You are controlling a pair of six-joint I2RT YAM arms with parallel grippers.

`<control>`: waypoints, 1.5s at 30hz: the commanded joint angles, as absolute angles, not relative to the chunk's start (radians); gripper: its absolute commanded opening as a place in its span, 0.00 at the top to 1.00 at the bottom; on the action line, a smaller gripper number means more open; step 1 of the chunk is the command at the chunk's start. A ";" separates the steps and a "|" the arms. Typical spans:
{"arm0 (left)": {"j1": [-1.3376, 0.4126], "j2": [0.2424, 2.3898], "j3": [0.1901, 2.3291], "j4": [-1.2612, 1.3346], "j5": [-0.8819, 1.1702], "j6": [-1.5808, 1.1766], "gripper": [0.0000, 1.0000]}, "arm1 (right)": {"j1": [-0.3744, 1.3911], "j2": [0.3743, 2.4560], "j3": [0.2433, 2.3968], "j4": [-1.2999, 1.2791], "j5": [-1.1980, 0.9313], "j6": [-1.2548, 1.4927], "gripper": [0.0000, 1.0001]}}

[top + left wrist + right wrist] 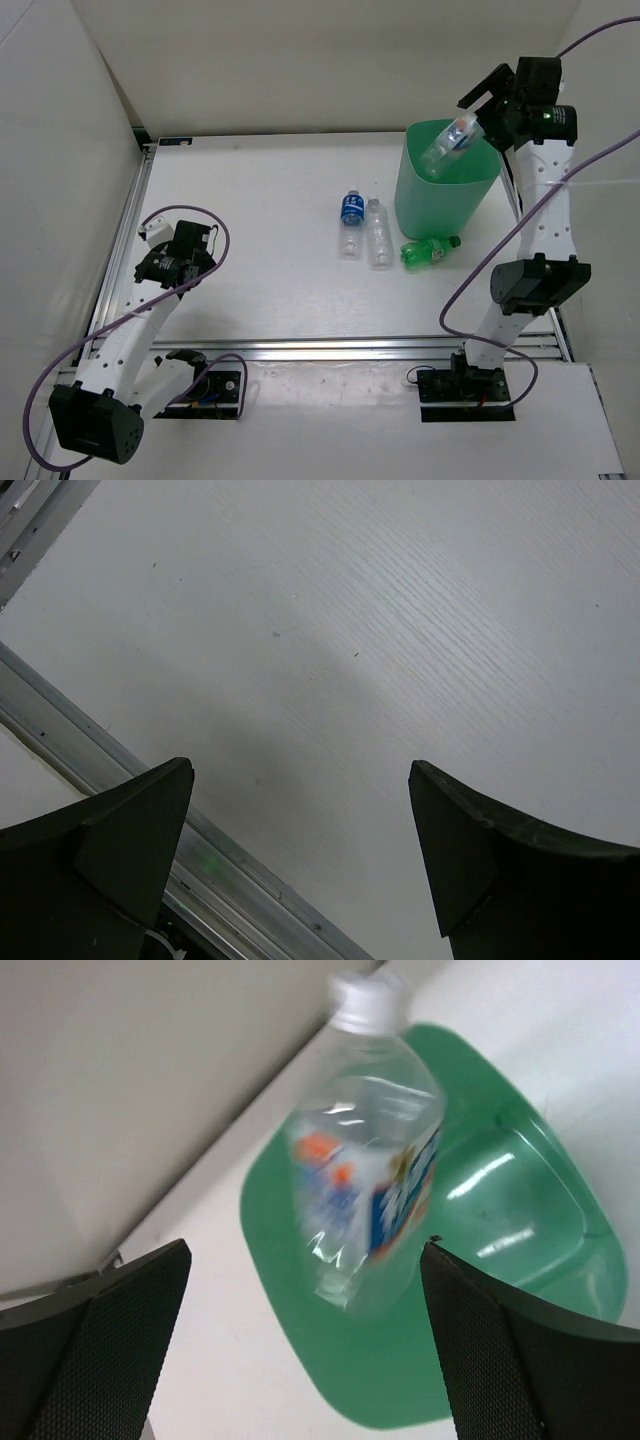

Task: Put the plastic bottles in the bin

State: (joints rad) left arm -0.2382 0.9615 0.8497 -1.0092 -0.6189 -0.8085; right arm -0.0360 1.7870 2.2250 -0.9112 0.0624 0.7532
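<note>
Right gripper (487,108), jaws wide, above the mint-green bin (430,203) at 1 o'clock. The white-blue-orange bottle (365,1160) is blurred and loose between the fingers, its depth in the bin unclear. Blue-label bottle (350,210), plain clear bottle (377,233) and green bottle (428,250) lie at the bin's 6 to 8 o'clock. Left gripper (300,770) is wide open over the table (420,620)

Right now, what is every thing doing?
Bin: upright, top open.
Orange-label bottle: loose, above the bin.
Blue-label bottle: lying on table.
Clear bottle: lying on table.
Green bottle: lying beside bin.
Left fingers: open, empty.
Right fingers: open, apart from bottle.
</note>
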 commanded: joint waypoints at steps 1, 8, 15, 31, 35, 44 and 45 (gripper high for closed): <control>-0.241 0.959 0.848 -0.994 -0.617 -0.799 0.00 | -0.026 1.710 2.235 -0.900 0.100 0.718 0.00; -0.241 0.950 0.839 -1.015 -0.626 -0.799 0.00 | -0.069 1.484 2.016 -0.930 0.199 0.793 0.00; -0.241 0.950 0.839 -1.015 -0.635 -0.819 0.00 | -0.216 1.043 1.285 -0.825 0.008 0.995 0.00; -0.241 0.959 0.828 -1.012 -0.604 -0.808 0.00 | -0.181 1.101 0.744 -0.539 -0.212 0.990 0.00; -0.241 0.968 0.819 -0.993 -0.584 -0.790 0.00 | -0.156 1.227 0.762 -0.448 -0.233 0.951 0.00; -0.241 0.977 0.819 -0.992 -0.543 -0.790 0.00 | -0.094 1.402 0.842 -0.335 -0.250 0.951 0.00; -0.241 0.977 0.819 -0.992 -0.543 -0.781 0.00 | -0.084 1.416 0.854 -0.316 -0.250 0.951 0.00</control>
